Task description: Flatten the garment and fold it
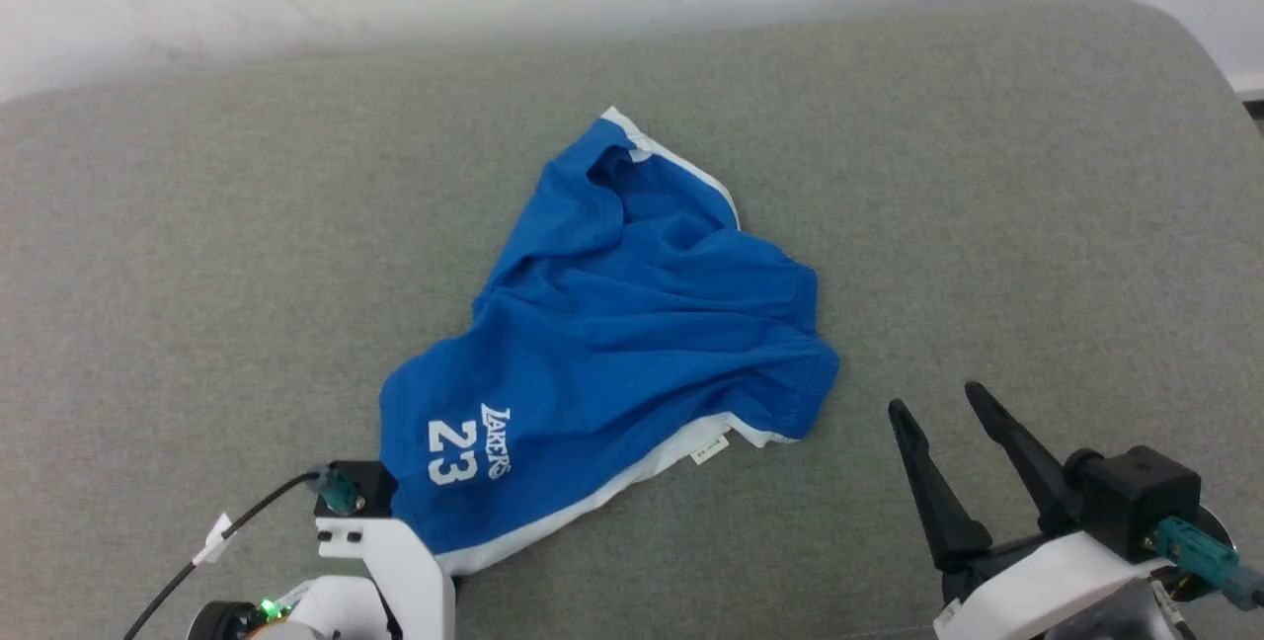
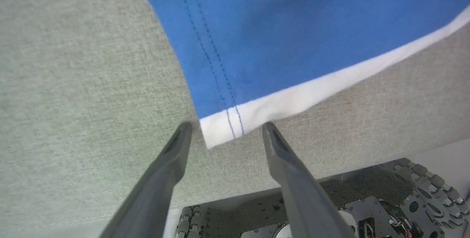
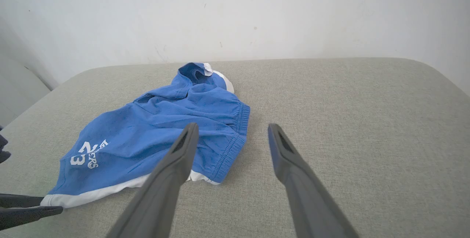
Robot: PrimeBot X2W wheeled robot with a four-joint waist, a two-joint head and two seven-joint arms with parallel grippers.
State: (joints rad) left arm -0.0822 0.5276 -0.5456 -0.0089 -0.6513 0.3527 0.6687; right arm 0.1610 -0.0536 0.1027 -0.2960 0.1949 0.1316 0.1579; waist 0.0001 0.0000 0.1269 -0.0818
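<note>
The left gripper (image 2: 226,129) stands open, its two fingers straddling a white-trimmed corner of the single garment (image 1: 632,324) without clamping it. The right gripper (image 1: 936,399) is spread wide and empty, near the waistband. The garment lies crumpled mid-counter (image 1: 987,176).

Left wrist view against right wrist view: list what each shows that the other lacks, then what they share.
Left wrist view, not the right: close-up twin stitch lines running down to the hem, and the robot's wheeled base beyond the table edge.
Right wrist view, not the left: the whole crumpled garment with its elastic waistband, the pale wall, and the open right tool.
Both: the blue shorts, their white trim, the grey table, part of the white print, and the left tool, open at the trimmed corner.
</note>
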